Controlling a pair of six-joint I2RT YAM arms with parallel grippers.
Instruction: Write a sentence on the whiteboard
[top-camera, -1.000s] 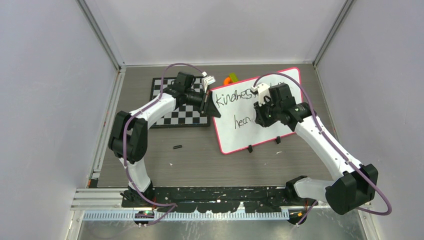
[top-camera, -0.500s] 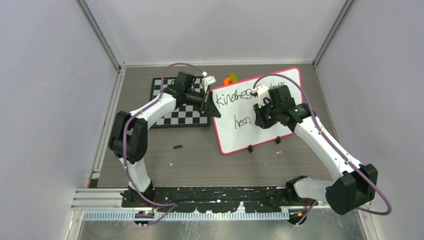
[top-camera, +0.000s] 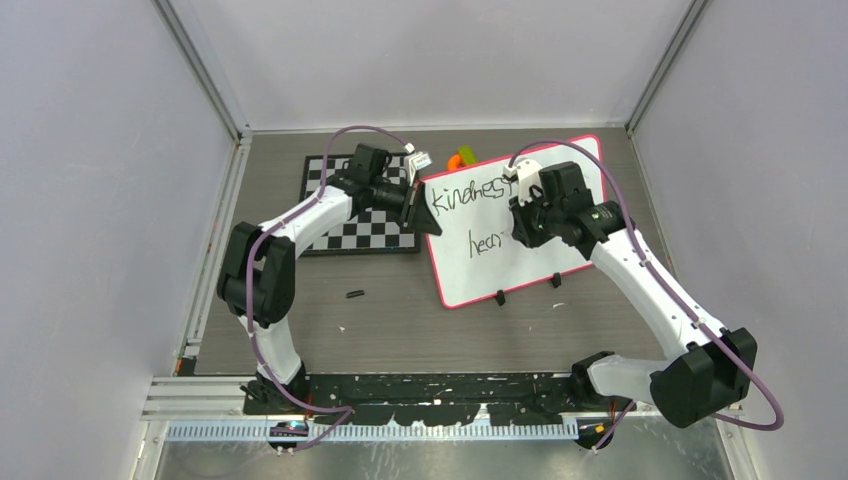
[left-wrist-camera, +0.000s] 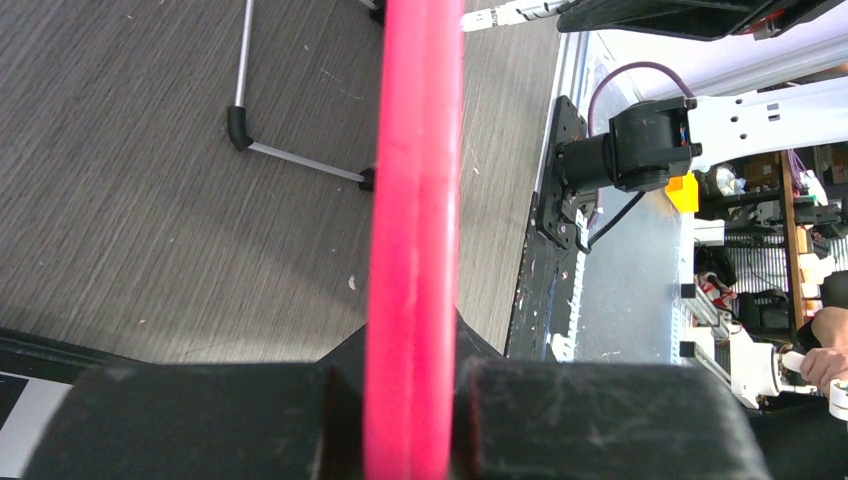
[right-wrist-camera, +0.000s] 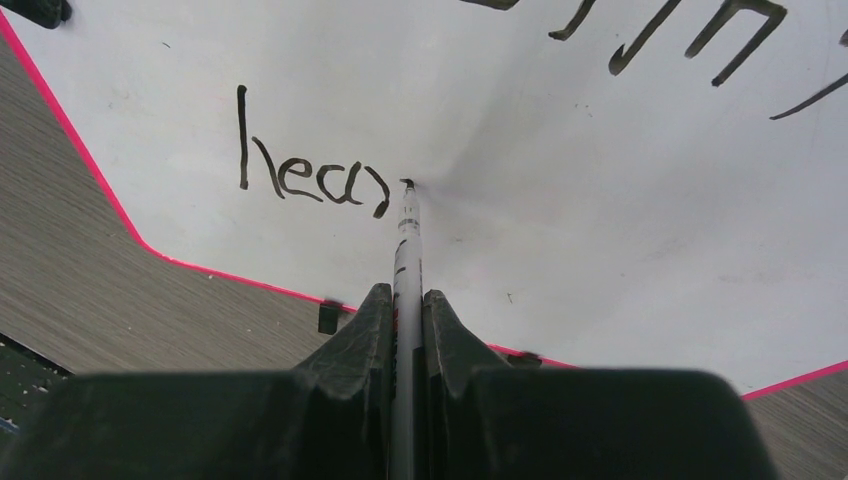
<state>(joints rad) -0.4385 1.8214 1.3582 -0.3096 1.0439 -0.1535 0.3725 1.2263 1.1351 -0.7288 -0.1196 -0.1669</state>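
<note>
Rising from bases at the near edge of the table (top-camera: 400, 335), both arms reach toward the far side. A small black piece (top-camera: 353, 294) lies on the table between them, near the left arm.

The right arm runs up the right side and bends inward at the wrist. This brings the right gripper (top-camera: 521, 226) over the whiteboard (top-camera: 500, 275), pointing left across it. Its jaws are pinched narrow on a marker (right-wrist-camera: 408, 235), which sticks straight out in line with the gripper. The marker's tip touches the white surface just after the last stroke of the lower line.

The left arm climbs, folds at the elbow and stretches rightward over the checkerboard (top-camera: 345, 232). The left gripper (top-camera: 424, 212) sits at the board's left edge. In the left wrist view its jaws are closed tight on the pink frame, with no gap.

The whiteboard sits on the right half of the table. Its long axis runs left to right, with the right end skewed farther away, and two black clips (top-camera: 499, 297) sit on its near edge. The sentence (top-camera: 465, 194) follows that axis in two lines. The upper line begins "kindnes", and the right arm hides the rest. The lower line reads "hea" plus a stroke.

An orange object (top-camera: 458, 158) lies just beyond the board's far left corner.
</note>
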